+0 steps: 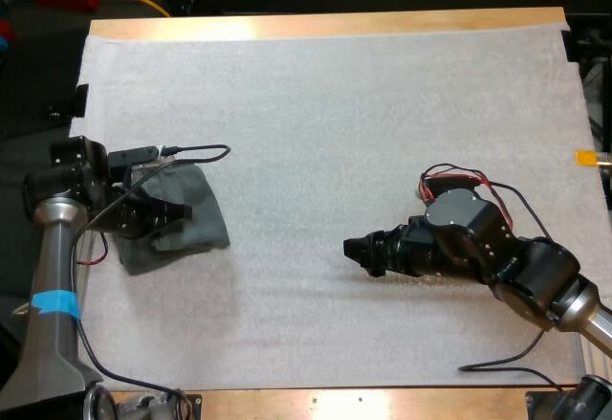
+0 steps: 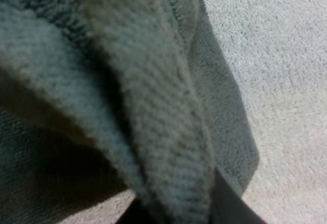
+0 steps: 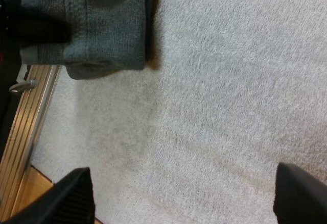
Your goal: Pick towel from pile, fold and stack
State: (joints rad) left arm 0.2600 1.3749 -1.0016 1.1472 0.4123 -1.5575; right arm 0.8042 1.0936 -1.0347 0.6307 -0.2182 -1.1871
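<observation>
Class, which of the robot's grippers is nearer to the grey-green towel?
Left. The left gripper is clamped on the towel; the right gripper hangs open over the bare mat, well apart from it.

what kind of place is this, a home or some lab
Most likely a robotics lab bench, not a home: the left gripper and right gripper ride on robot arms, at a wooden table under a white mat, with one grey-green towel to practise on.
</observation>
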